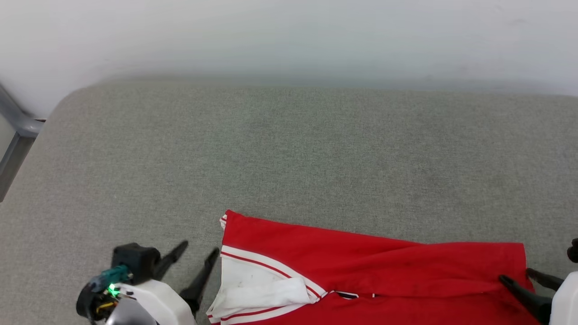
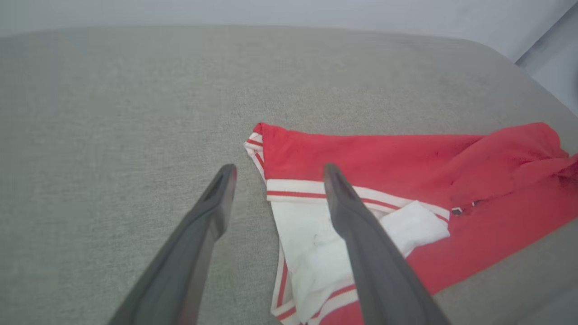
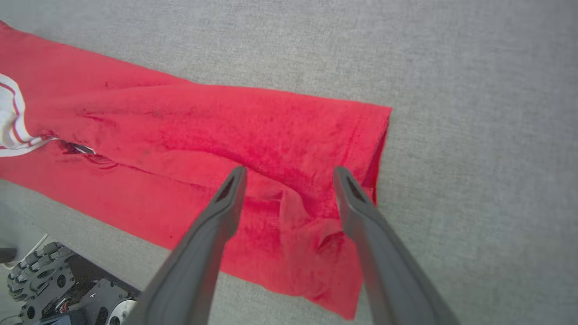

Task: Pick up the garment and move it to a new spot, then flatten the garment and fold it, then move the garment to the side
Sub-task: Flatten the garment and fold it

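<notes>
While our left claw [image 1: 200,247] and right claw [image 1: 516,275] are hanging wide open, empty, by the rumpled shirt [image 1: 361,257], we are risking pinching only one layer.

One red jersey T-shirt [image 1: 361,262], two grippers, one grey fabric surface [image 1: 289,149].
The left gripper [image 1: 200,247] at lower left and the right gripper [image 1: 516,275] at lower right are each showing two dark fingers [image 1: 199,280]; one grey metal bar [image 1: 16,122] is showing at the left edge.
</notes>
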`<state>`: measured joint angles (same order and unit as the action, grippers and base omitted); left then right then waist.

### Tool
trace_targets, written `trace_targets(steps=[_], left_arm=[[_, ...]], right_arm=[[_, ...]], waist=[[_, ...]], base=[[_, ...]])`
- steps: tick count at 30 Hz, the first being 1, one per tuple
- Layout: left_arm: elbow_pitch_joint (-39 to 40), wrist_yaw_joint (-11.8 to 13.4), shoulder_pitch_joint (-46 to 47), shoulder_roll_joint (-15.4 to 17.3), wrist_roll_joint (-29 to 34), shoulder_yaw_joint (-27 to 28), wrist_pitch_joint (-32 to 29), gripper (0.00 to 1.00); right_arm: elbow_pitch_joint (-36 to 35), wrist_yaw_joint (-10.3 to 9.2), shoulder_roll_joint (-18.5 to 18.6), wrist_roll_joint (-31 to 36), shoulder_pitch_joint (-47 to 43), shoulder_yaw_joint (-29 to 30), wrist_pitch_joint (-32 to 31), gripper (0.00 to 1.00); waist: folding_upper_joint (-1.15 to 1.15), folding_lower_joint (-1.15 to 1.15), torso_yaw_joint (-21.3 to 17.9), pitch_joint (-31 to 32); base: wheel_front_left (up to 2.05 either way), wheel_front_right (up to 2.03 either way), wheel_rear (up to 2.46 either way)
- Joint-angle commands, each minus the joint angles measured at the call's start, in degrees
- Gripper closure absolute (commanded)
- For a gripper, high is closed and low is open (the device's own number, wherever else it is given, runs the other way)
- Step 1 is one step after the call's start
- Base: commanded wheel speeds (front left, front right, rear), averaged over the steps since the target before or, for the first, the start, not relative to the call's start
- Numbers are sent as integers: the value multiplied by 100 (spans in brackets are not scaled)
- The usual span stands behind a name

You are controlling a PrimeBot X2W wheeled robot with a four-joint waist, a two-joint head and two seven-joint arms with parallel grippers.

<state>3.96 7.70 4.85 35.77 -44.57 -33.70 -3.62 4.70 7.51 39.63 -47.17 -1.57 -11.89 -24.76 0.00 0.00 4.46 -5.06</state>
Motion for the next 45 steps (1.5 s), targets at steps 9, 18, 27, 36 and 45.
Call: trace_targets(steps=[9, 18, 27, 36, 45], left_arm=[[151, 466, 145, -142, 636, 508, 1420, 0], [-176, 228, 258, -366, 969, 562, 1843, 0], [-369, 85, 355, -519, 1124, 580, 1877, 0], [-474, -21, 441, -632, 1181, 607, 1886, 0], [-630, -96, 484, -704, 1238, 613, 1891, 0]], right_arm=[[-345, -5, -587, 268, -151, 1114, -1165, 0], [-168, -5, -1994, 1688, 162, 2455, -1940, 0], [300, -5, -2623, 2574, 287, 3255, -2386, 0], [718, -3, -2830, 2485, 241, 3078, -2604, 0], [1141, 41, -3129, 1910, 284, 2266, -2471, 0]], waist=[[0, 0, -16, -47], [0, 0, 128, -334], [0, 0, 264, -513], [0, 0, 344, -639], [0, 0, 334, -673]], base=[[0, 0, 0], [0, 0, 0], [0, 0, 0], [0, 0, 0], [0, 0, 0]])
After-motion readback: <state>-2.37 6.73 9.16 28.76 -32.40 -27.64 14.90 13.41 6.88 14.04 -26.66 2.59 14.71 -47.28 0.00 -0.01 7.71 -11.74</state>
